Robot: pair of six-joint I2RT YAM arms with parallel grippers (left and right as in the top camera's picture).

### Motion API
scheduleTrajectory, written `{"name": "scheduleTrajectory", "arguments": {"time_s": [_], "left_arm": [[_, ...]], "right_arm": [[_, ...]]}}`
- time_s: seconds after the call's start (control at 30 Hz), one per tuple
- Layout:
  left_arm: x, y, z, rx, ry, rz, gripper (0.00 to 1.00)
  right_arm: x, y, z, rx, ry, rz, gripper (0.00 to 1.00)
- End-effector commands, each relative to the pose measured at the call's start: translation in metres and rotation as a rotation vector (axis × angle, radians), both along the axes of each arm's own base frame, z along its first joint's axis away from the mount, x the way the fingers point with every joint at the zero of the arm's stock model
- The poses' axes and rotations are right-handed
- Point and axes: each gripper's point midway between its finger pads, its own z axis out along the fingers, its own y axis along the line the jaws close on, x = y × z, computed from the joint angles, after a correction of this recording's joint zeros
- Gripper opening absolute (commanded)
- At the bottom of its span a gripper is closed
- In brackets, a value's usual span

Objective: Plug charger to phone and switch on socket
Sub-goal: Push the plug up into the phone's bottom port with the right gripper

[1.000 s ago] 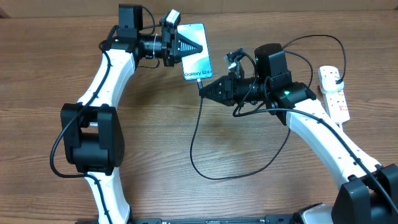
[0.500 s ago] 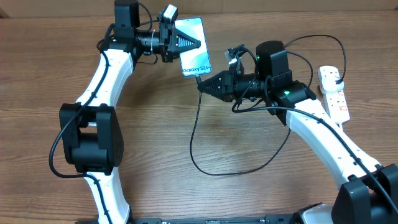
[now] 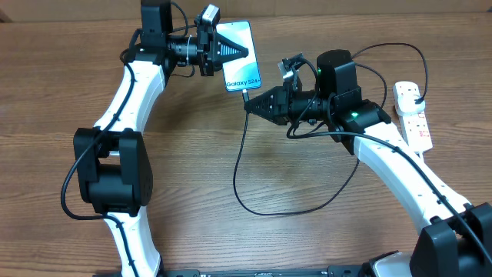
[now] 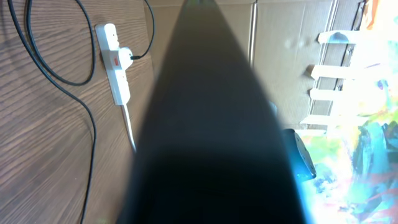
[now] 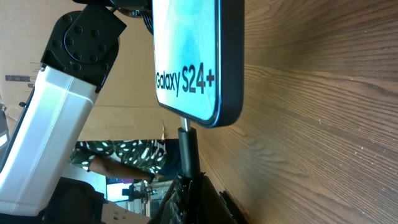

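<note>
Overhead, the phone (image 3: 244,75) was held near 12 o'clock above the bench (image 3: 192,154), its screen facing up and lit pale blue, with the "Galaxy S24+" lettering close to the end that pointed toward 6 o'clock. The left fingers (image 3: 240,52) reached in from 9 o'clock and were closed on the phone's upper half, one dark finger lying across the screen. The phone was held well off the wood. In the left wrist view a dark blurred shape filled the middle and hid that grip. The right fingers (image 3: 254,106) came in from 3 o'clock, pinched shut on the small connector (image 5: 185,138) of the charger (image 3: 237,165), just off the phone's lower end at about 5 o'clock. Seen from the right wrist, the connector stood in line with the phone's bottom edge, its tip touching that edge with a short bit of metal showing; whether it was fully seated could not be told. The thin black cable dropped toward 6 o'clock, curved in a wide loop over the bench, and climbed back toward 2 o'clock behind the right arm (image 3: 400,165). The socket (image 3: 420,132) lay at 3 o'clock, well apart from the phone, with the charger's plug (image 3: 416,98) sitting in an outlet near its far end.
</note>
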Motion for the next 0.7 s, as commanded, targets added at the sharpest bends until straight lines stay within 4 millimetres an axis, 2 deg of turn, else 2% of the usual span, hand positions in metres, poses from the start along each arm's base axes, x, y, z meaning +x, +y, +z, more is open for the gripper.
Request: {"name": "scheduleTrajectory", "arguments": {"time_s": [0.0, 0.33, 0.67], "left_arm": [[-0.017, -0.008, 0.014, -0.05, 0.011, -0.095, 0.04], [-0.016, -0.008, 0.015, -0.051, -0.003, -0.096, 0.04], [-0.016, -0.009, 0.015, -0.052, -0.011, -0.098, 0.04]], "right_arm": [[0.018, -0.009, 0.0, -0.029, -0.036, -0.076, 0.04], [0.026, -0.011, 0.007, -0.004, -0.029, -0.117, 0.04], [0.031, -0.013, 0.005, -0.012, -0.021, -0.146, 0.04]]}}
